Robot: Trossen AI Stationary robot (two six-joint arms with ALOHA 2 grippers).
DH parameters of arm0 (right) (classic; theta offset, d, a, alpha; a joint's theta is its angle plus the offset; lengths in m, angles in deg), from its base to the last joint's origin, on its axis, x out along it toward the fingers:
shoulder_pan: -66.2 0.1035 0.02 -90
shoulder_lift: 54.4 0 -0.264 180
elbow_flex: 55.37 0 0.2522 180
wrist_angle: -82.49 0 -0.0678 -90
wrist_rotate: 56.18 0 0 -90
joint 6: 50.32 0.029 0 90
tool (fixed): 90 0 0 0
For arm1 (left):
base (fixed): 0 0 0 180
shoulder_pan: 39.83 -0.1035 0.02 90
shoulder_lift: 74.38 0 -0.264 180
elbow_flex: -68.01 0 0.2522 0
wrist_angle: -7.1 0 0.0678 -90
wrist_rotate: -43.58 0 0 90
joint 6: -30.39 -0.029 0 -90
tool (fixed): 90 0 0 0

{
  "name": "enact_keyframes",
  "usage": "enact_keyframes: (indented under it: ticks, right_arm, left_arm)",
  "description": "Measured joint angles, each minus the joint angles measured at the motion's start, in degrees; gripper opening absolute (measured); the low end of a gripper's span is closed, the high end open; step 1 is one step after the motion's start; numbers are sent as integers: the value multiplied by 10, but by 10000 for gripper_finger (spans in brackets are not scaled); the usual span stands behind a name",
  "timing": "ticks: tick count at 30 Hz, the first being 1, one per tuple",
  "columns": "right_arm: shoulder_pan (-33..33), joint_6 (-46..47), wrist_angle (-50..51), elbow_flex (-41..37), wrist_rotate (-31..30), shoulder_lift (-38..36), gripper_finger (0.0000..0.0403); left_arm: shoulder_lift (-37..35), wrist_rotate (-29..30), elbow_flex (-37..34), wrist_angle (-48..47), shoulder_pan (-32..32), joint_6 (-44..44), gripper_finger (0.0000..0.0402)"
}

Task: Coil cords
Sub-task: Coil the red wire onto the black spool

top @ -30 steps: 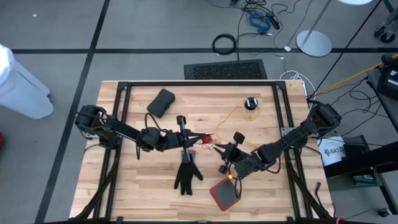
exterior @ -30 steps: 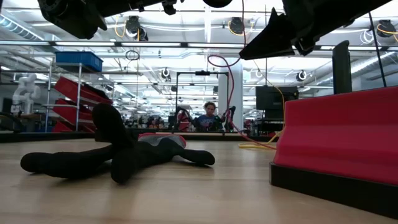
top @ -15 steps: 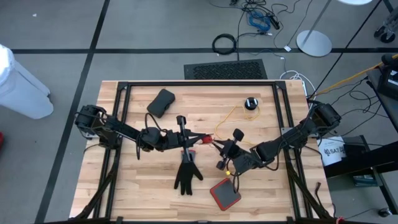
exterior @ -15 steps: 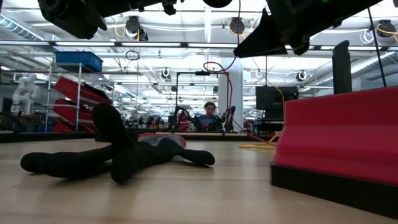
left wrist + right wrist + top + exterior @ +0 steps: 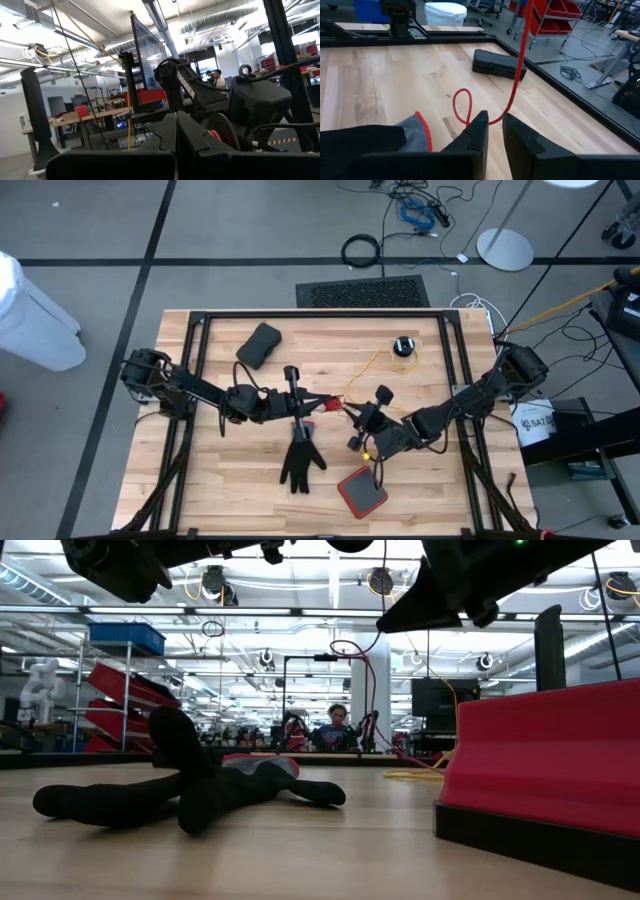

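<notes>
**Both grippers meet at the cord over mid-table**

Starting at the left of the high view, we see the left arm reaching in from the table's left edge, its left gripper [image 5: 322,404] lifted above the wooden table [image 5: 230,480] near the middle. Its fingers [image 5: 170,137] are pressed together in the left wrist view; what they pinch, if anything, we cannot tell.

Behind that arm lies a black case [image 5: 259,345], well apart from everything else. Just under the left gripper, a black glove [image 5: 300,455] with a grey, red-edged cuff lies flat, fingers spread toward the front edge.

At the centre, the cord's red end piece [image 5: 512,80] hangs down and curls into a small loop. The right gripper [image 5: 352,412] is slightly open around it, the red strand passing between its nearly closed fingers [image 5: 477,130]. From there the yellow cord [image 5: 372,365] runs back across the wood to a small black puck [image 5: 403,346] resting toward the far right.

Near the front, just beside the right arm, sits a red tray [image 5: 361,490].
</notes>
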Motion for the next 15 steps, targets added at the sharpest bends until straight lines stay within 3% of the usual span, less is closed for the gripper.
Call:
enact_keyframes:
  ticks: [15]
  right_arm:
    - [-14,27,35,0,-1,0,43]
  left_arm:
    - [0,0,0,0,0,0,0]
